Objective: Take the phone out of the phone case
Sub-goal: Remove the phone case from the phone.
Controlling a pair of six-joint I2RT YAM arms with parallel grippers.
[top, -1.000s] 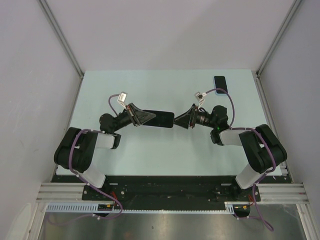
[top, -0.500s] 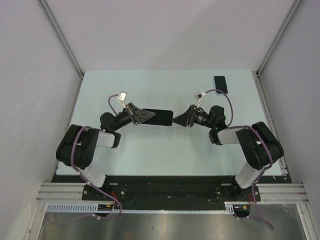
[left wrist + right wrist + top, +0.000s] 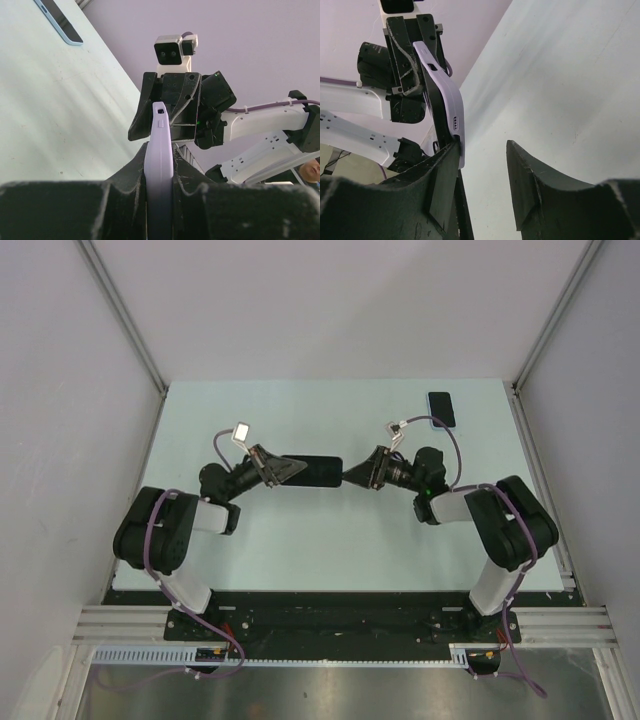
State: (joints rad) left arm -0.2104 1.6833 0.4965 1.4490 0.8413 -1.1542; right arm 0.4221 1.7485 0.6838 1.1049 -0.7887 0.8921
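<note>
Phone case [image 3: 318,471]: held flat above tabletop [image 3: 300,420], right end free for access
Left pincer [image 3: 290,471]: clamped on left end, anchors it
Right pincer [image 3: 482,145]: jaws apart at free end

A robotics lab cell: a pale green table [image 3: 300,550] boxed in by plain grey wall panels [image 3: 330,300] on aluminium posts [image 3: 122,315], with left arm [image 3: 165,540] and right arm [image 3: 505,530] bolted to an aluminium rail [image 3: 120,623] at the near edge.

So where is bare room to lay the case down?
Bare table: the far-left stretch beyond the left arm, and the near-middle strip between it and the right arm. Crowded: the centre, where left gripper and right gripper meet at the cased phone, and the far-right corner with the blue-edged phone.
</note>
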